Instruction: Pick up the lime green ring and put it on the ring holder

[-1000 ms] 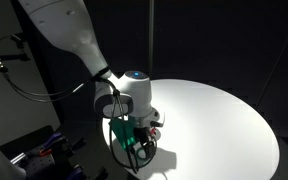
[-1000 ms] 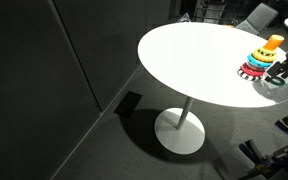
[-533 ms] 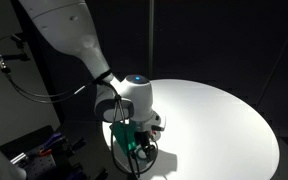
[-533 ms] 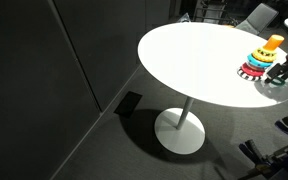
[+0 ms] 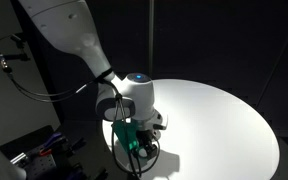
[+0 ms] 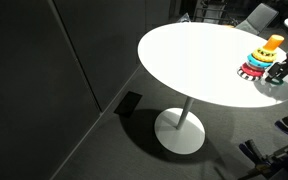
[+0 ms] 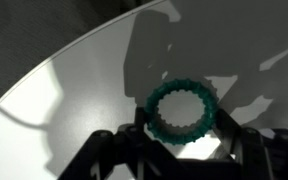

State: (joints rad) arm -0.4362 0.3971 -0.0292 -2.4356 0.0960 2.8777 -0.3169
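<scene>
White round table (image 6: 184, 60), lime green ring (image 7: 156, 112)

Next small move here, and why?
Probably squeeze the gripper shut on the lime green ring. In the wrist view its fingers flank the ring, which seems to lie flat on the table; whether they touch it is unclear. The ring holder stands close by, so lift only once gripped.

Round white table (image 6: 194, 60) on a white pedestal foot (image 6: 180, 133), dark wall (image 6: 44, 80) beside.
</scene>
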